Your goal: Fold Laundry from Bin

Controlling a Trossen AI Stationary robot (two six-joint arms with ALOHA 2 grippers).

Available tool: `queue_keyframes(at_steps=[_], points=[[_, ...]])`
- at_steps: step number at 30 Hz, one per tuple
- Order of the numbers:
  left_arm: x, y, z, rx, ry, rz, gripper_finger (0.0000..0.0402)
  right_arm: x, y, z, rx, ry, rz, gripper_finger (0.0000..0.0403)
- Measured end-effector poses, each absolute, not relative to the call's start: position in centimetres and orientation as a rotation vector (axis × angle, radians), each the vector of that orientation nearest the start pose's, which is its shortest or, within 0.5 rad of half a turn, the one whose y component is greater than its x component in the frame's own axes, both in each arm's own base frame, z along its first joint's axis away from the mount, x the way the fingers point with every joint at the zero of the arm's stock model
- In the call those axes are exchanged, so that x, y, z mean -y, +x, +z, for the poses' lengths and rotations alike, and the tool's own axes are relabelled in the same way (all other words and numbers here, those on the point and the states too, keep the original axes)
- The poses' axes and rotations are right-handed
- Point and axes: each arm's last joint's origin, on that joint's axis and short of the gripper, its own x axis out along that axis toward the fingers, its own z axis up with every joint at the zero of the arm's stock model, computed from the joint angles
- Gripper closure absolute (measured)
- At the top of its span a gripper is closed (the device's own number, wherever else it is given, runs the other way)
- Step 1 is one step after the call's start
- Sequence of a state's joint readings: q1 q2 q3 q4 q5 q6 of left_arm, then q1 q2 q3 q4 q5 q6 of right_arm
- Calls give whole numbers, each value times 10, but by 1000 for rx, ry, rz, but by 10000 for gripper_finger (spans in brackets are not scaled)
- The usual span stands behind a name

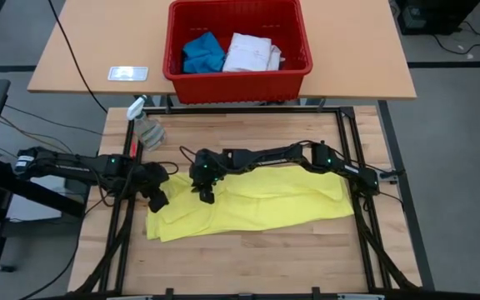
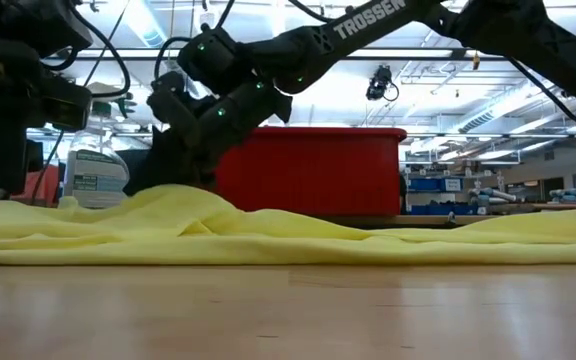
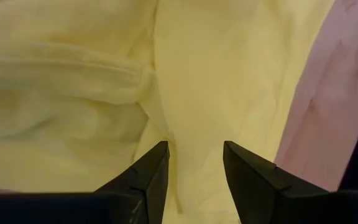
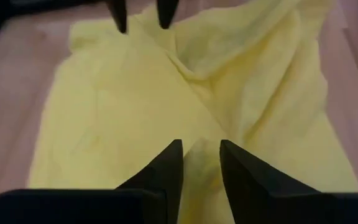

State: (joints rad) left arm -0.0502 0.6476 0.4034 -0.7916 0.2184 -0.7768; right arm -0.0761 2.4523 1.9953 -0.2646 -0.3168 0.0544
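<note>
The laundry on the wooden table is a bright yellow T-shirt (image 1: 257,204), lying flat and creased across its middle. My right gripper (image 1: 207,195) reaches over the shirt's left part, slanting down, closing on a raised ridge of it. My left gripper (image 1: 158,200) stands open over the shirt's left corner, with flat cloth (image 3: 104,81) beneath and between its fingers; I cannot tell whether the tips touch it. The red bin (image 1: 238,77) stands on the tan table beyond, holding a blue piece (image 1: 202,54) and a white shirt (image 1: 252,52). My right gripper is closing on a raised ridge of the yellow cloth (image 4: 197,144) with its two fingers, which still stand a little apart. They slant down from the table's right side. The cloth humps up under the gripper (image 2: 173,195), while the rest of the shirt lies on the table.
A spray bottle (image 1: 145,125) lies near the wooden table's far left corner. A black frame (image 1: 348,150) runs around the table. A white card (image 1: 128,73) lies on the tan table left of the bin. Bare wood (image 1: 248,262) shows along the near edge.
</note>
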Motion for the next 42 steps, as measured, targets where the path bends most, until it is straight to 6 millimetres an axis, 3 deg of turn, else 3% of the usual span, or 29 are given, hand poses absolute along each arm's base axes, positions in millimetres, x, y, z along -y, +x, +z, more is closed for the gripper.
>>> queue_keyframes(at_steps=[7, 11, 24, 34, 42], points=[[13, 110, 179, -1091, -820, 161, 244, 31, 537, 151, -754, 175, 271, 346], [13, 110, 179, -1096, -830, 150, 244, 30, 537, 150, -772, 149, 242, 357], [12, 107, 177, -1130, -763, 143, 244, 32, 536, 149, -793, 160, 184, 286], [12, 105, 166, -1142, -788, 164, 248, 33, 536, 148, -800, 209, 142, 286], [13, 106, 149, -1118, -808, 151, 284, 34, 534, 147, -824, 237, 129, 286]])
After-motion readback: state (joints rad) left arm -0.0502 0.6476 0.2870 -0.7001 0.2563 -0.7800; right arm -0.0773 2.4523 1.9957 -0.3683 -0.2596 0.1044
